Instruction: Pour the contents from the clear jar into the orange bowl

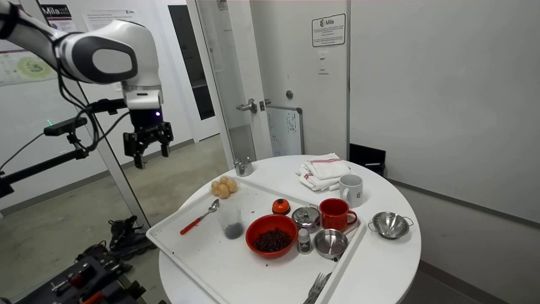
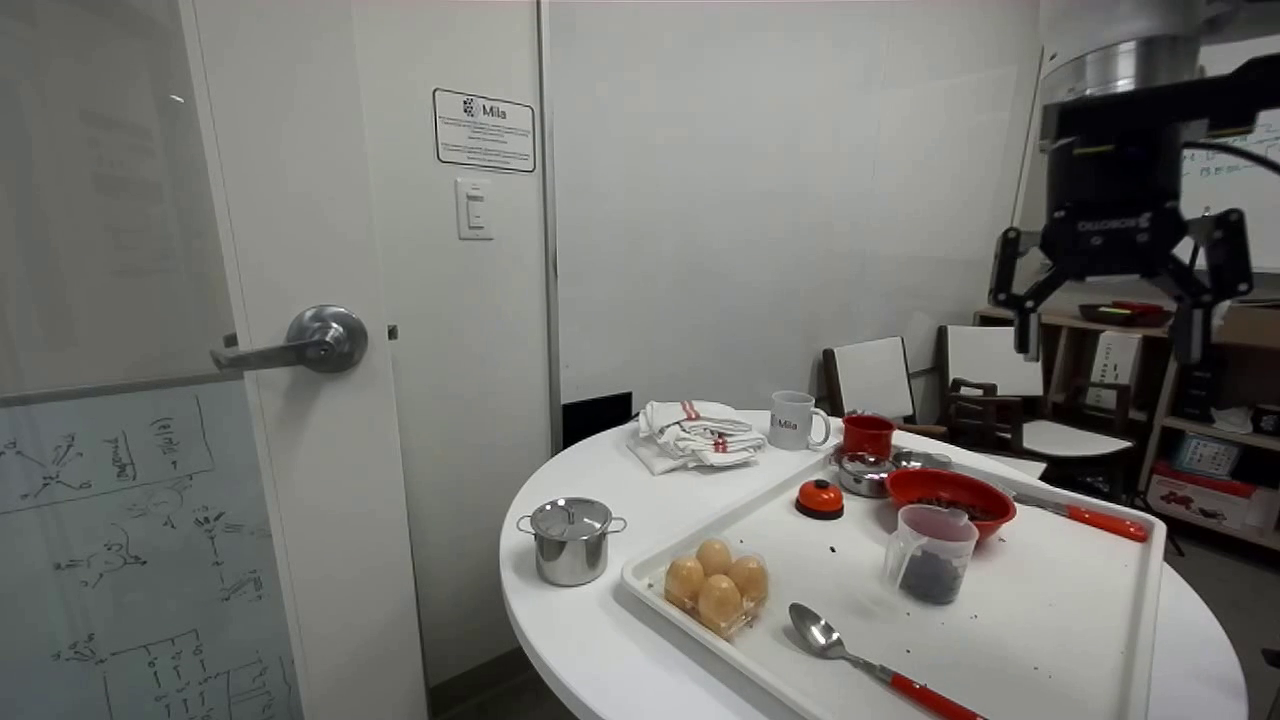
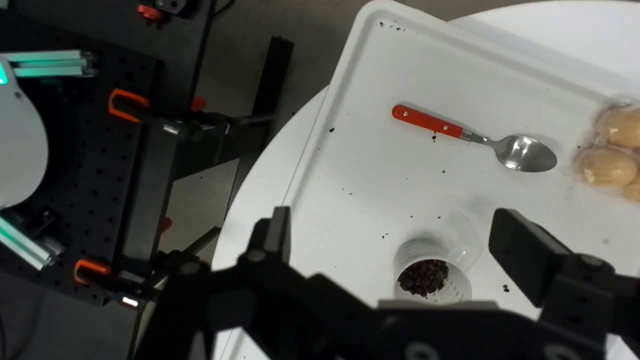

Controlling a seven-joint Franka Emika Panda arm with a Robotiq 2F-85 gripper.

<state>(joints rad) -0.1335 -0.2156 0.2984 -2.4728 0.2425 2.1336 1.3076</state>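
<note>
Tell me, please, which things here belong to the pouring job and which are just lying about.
Job: clear measuring cup, dark beans in it, red-orange bowl, fingers.
Lying about, among others: red-handled spoon, eggs, red mug, Mila mug, folded towels, small lidded pot, colander, fork.

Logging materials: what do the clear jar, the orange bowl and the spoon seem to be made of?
The clear jar: smooth-looking, see-through plastic or perhaps glass; dark contents show through it. The orange bowl: opaque, smooth-looking, evenly coloured, probably plastic, though enamelled metal is possible. The spoon: polished metal head, judging by its bright reflections; the red handle, evenly coloured, may be plastic.
</note>
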